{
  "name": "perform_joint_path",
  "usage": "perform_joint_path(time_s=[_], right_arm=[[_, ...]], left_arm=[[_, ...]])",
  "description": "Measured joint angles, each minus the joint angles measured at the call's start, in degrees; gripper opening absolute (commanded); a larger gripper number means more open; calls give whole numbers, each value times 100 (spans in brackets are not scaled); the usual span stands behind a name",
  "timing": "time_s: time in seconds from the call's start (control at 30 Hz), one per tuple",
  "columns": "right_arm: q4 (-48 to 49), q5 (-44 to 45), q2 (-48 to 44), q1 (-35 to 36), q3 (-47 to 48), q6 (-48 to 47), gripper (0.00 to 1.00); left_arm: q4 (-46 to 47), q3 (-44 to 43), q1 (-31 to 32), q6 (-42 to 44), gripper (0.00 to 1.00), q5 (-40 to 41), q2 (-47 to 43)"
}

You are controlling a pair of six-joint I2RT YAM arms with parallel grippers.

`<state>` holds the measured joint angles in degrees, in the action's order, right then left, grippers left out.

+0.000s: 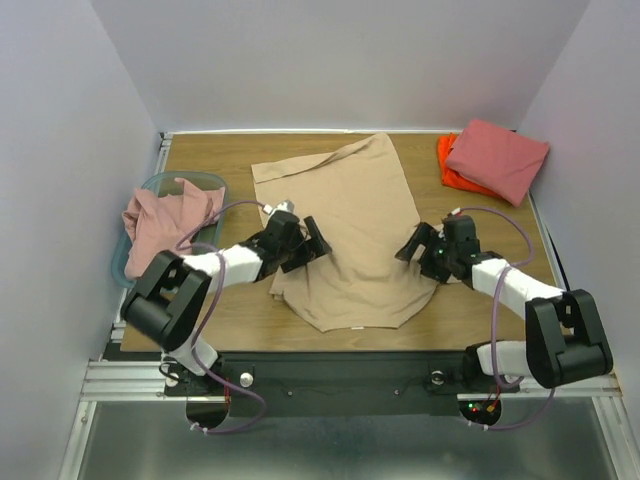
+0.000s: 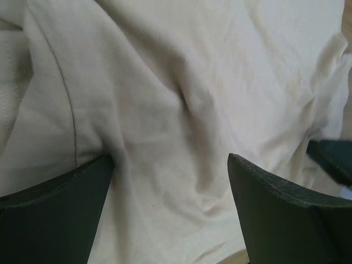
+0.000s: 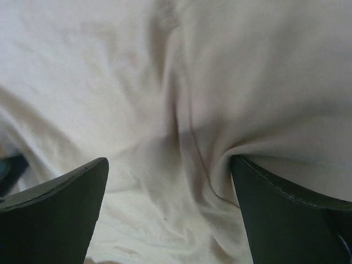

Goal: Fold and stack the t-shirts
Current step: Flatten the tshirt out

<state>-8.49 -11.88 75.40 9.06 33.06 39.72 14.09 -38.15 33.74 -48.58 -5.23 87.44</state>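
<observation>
The tan t-shirt (image 1: pixel 350 235) lies spread and partly folded in the middle of the table. My left gripper (image 1: pixel 305 247) is open over its left edge; in the left wrist view its fingers (image 2: pixel 55 214) press down into the tan cloth (image 2: pixel 181 93). My right gripper (image 1: pixel 418 244) is open over the shirt's right edge; in the right wrist view its fingers (image 3: pixel 291 209) straddle a fold of the tan cloth (image 3: pixel 165 82). A folded salmon-red shirt (image 1: pixel 498 158) lies on a bright orange shirt (image 1: pixel 450 168) at the back right. The dusty pink shirt (image 1: pixel 165 218) lies crumpled at the left.
A translucent teal bin (image 1: pixel 155 195) sits at the table's left edge under the pink shirt. White walls enclose the table on the left, back and right. Bare wood (image 1: pixel 480 310) shows at the front right and along the front edge.
</observation>
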Motion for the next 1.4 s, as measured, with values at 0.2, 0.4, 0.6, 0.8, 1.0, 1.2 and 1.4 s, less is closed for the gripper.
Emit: perform_joint_path(time_s=[0.2, 0.4, 0.6, 0.8, 1.0, 1.2, 1.4], right_arm=[[715, -7, -514, 1176, -697, 745, 100], [907, 46, -236, 4024, -649, 1749, 100], [999, -85, 1469, 5047, 911, 1539, 100], [811, 0, 1633, 5259, 1294, 1069, 100], [472, 645, 118, 5115, 1093, 734, 100], [319, 1198, -498, 3045, 1283, 479, 100], [79, 1386, 1700, 1410, 3169, -317, 100]], left_arm=[[-459, -2068, -367, 225, 98, 72, 1685], [-1373, -4784, -728, 651, 98, 199, 3440], [-2328, -6581, -769, 1128, 98, 142, 4415], [-2640, -5958, -815, 1447, 98, 273, 3849], [-2402, -3617, -861, 1392, 98, 669, 1467], [-1757, -1611, -221, 789, 98, 940, -894], [-1360, -195, 190, 151, 98, 807, -935]])
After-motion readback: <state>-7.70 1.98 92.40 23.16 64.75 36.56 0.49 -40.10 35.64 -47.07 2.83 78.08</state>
